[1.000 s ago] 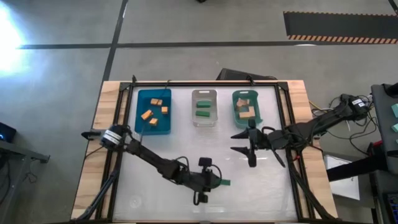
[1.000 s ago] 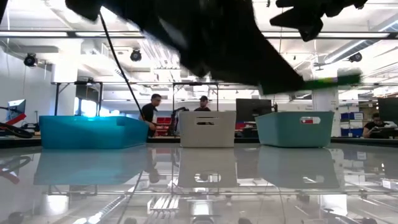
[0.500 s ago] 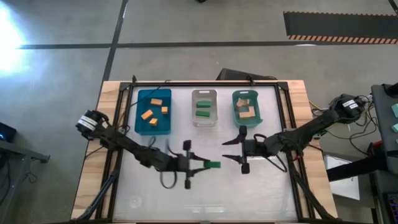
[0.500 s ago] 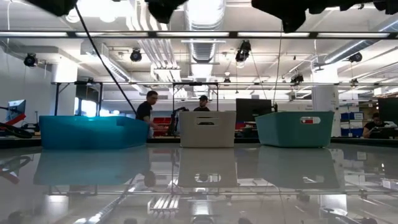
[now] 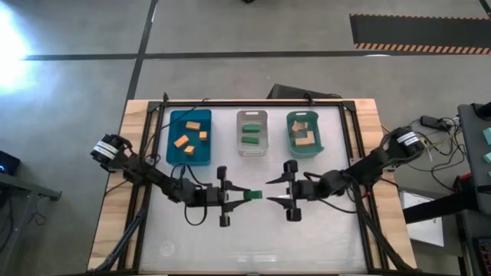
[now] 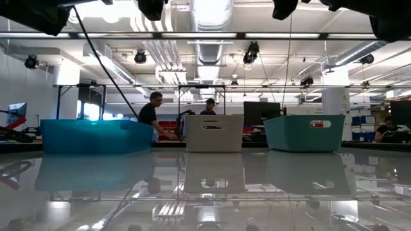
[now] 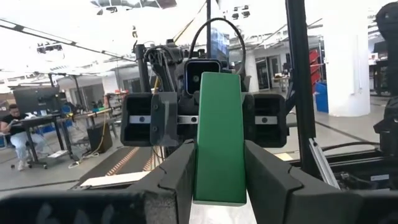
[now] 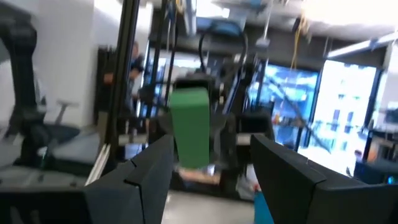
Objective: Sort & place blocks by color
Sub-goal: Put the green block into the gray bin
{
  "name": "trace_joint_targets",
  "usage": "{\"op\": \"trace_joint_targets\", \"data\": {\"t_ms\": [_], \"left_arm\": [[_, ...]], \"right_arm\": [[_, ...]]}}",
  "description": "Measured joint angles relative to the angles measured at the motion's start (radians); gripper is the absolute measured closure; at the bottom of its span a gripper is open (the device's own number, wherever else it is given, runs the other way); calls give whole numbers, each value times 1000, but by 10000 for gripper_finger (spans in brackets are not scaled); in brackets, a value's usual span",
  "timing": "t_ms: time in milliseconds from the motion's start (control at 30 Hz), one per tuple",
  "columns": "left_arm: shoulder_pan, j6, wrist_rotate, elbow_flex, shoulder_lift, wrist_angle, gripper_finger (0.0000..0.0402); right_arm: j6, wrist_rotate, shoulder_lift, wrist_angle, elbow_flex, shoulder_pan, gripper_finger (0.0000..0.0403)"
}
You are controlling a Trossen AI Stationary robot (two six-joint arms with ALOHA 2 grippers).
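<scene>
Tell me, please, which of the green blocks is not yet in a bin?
The green bar clamped in the left gripper, raised over mid-table facing the open right gripper; the other two green blocks lie in the clear bin.

1. The two arms meet over the middle of the counter. The left gripper and the right gripper point at each other, tip to tip, with almost no gap between them.
2. A green block held by the left gripper fills that small gap.
3. Three bins stand in a row at the far side: the blue bin on the left, the clear bin in the middle, the teal bin on the right. There are open lanes between them.
4. The near part of the counter is bare glass, so there is room there.
5. Both arms stretch across the sides, blocking the way from the edges to the middle.
</scene>
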Motion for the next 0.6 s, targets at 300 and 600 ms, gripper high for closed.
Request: {"op": "trace_joint_targets", "data": {"t_ms": [300,600], "left_arm": [[15,0,0,5,0,1,297],[20,-3,1,8,0,1,297]], "right_arm": [[-46,-6,109,145,69,-9,197],[-41,-9,167,134,143,-42,197]]}}
